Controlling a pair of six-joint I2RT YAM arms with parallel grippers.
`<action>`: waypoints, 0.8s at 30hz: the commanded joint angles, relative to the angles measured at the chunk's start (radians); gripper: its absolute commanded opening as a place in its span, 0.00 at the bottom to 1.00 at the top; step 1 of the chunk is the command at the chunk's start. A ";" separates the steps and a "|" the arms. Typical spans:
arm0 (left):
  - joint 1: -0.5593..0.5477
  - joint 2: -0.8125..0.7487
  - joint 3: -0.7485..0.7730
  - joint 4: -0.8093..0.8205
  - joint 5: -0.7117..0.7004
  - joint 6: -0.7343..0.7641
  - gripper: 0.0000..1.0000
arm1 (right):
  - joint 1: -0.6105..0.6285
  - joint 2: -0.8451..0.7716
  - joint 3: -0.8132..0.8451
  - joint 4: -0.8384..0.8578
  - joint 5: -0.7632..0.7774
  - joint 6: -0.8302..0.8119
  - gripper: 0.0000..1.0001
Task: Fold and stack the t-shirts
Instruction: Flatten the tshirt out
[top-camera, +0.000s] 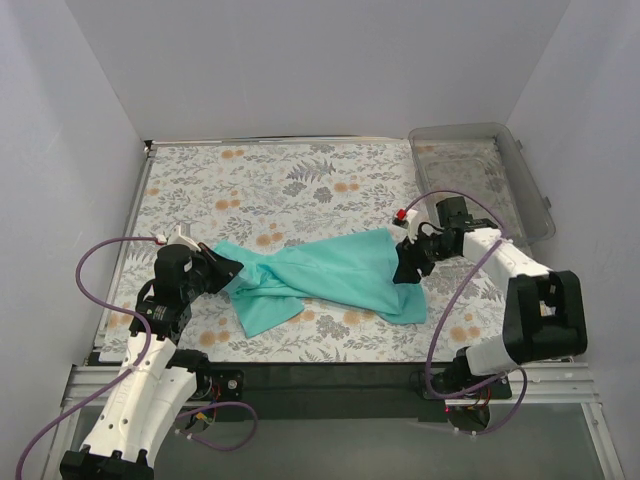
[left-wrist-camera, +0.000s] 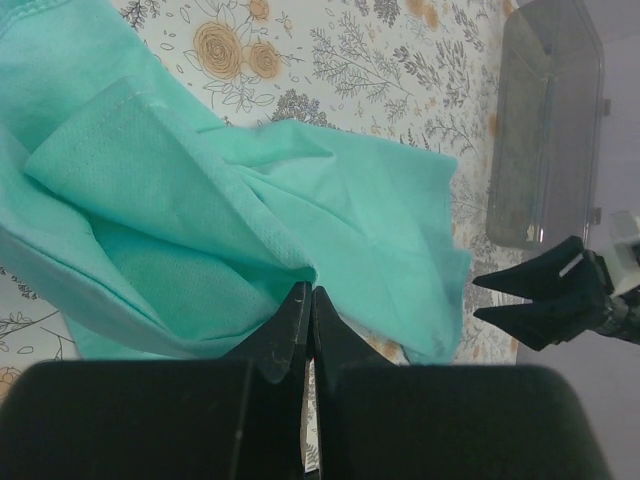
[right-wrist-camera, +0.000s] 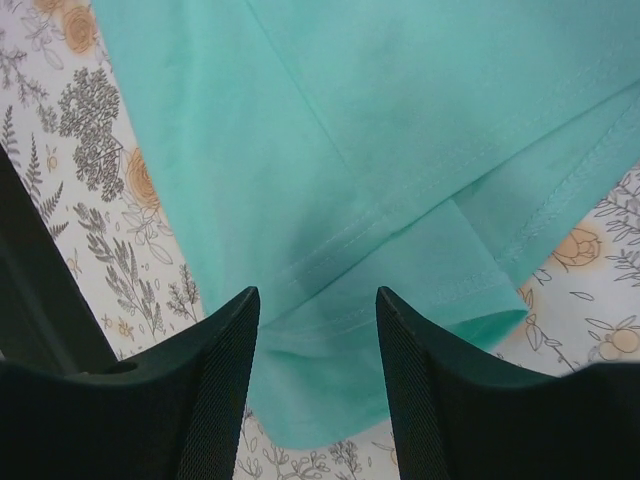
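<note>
Nearest, the left pincer (top-camera: 222, 270) is clenched on the left end of the t-shirt (top-camera: 340, 278). The teal cloth lies crumpled across the floral worktop (top-camera: 280, 180) to the right pincer (top-camera: 408, 266), which is released, its fingers apart over the hemmed right edge. Farthest sits a clear bin (top-camera: 525, 175).
</note>
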 joint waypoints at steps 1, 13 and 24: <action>0.004 -0.011 -0.005 0.003 0.021 -0.006 0.00 | 0.009 0.098 0.042 0.104 -0.014 0.171 0.49; 0.004 -0.011 -0.006 0.007 0.023 -0.005 0.00 | 0.038 0.305 0.115 0.142 -0.022 0.266 0.50; 0.004 -0.011 -0.013 0.015 0.030 -0.008 0.00 | 0.075 0.327 0.112 0.149 0.001 0.263 0.26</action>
